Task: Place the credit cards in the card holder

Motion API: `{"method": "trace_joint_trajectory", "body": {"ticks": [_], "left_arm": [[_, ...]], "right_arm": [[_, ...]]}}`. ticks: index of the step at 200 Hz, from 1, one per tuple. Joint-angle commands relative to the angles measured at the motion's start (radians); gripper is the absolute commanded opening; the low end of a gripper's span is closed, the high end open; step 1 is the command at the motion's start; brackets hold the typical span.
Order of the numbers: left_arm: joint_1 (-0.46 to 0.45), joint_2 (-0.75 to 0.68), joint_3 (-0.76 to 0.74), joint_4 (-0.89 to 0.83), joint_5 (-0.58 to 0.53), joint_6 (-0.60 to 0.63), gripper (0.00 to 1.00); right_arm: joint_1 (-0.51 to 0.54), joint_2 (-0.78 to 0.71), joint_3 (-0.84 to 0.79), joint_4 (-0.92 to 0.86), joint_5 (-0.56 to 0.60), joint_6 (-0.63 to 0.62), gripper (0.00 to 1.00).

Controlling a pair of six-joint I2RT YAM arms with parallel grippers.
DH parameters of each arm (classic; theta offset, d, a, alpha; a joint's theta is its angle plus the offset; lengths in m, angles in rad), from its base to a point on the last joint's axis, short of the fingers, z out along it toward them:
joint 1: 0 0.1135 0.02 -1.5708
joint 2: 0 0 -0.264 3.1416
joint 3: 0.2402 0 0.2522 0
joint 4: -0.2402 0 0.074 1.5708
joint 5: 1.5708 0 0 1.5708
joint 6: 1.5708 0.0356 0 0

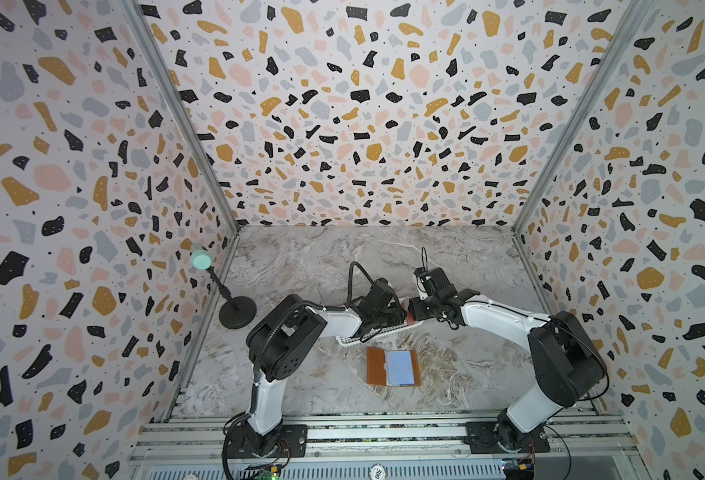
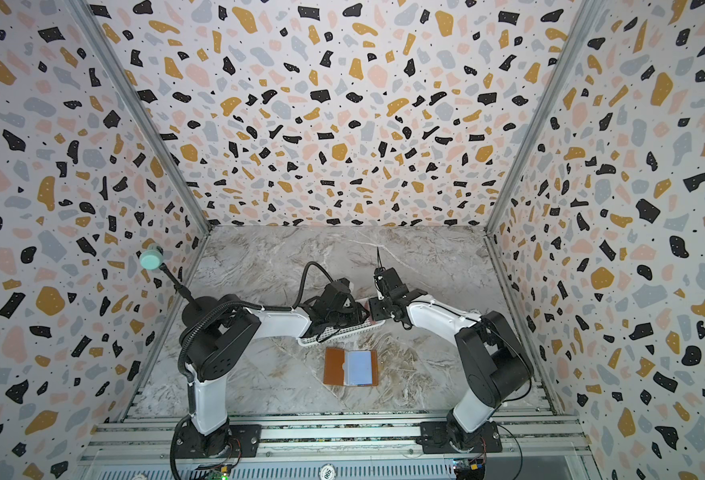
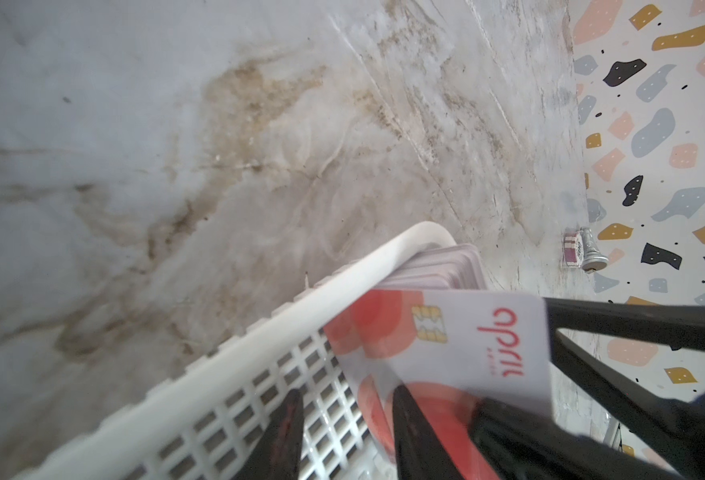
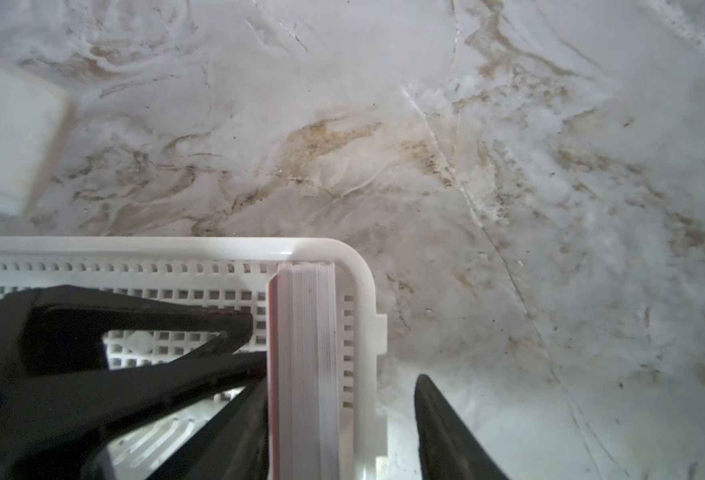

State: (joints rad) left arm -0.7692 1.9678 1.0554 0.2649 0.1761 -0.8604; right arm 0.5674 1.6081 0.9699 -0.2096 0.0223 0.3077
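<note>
Credit cards (image 4: 305, 365) stood on edge, stacked against one end of the white basket (image 4: 176, 247). The card holder (image 1: 393, 366) lay open on the worktop (image 1: 300, 266) nearby, apart from it. Our left hand (image 3: 346, 390) reached into the basket, released and grasping nothing. Our right hand (image 4: 340, 379) straddled the stack and end wall, unclenched.

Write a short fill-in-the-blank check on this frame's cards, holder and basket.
The card holder lies ___ on the table.
The credit cards stand on edge in the ___ slotted basket.
The right gripper straddles the basket's end wall and the stack of ___.
Missing: open; white; cards.
</note>
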Motion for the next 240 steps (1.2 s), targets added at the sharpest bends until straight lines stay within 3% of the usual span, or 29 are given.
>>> {"method": "trace_joint_trajectory", "body": {"ticks": [1, 68, 126, 213, 240], "left_arm": [[0.004, 0.029, -0.024, -0.055, 0.003, -0.003, 0.39], [0.004, 0.035, -0.027, -0.044, 0.009, -0.007, 0.39], [0.003, 0.035, -0.025, -0.043, 0.013, -0.006, 0.38], [0.003, 0.036, -0.026, -0.039, 0.016, -0.006, 0.38], [0.003, 0.037, -0.024, -0.039, 0.015, -0.006, 0.37]], "right_arm": [[0.014, -0.057, 0.026, -0.028, 0.01, -0.009, 0.47], [0.033, -0.055, 0.046, -0.04, -0.001, -0.017, 0.35], [0.045, -0.033, 0.056, -0.038, -0.003, -0.017, 0.19], [0.047, -0.008, 0.055, -0.024, -0.011, -0.014, 0.17], [0.047, -0.003, 0.058, -0.023, -0.011, -0.013, 0.12]]}}
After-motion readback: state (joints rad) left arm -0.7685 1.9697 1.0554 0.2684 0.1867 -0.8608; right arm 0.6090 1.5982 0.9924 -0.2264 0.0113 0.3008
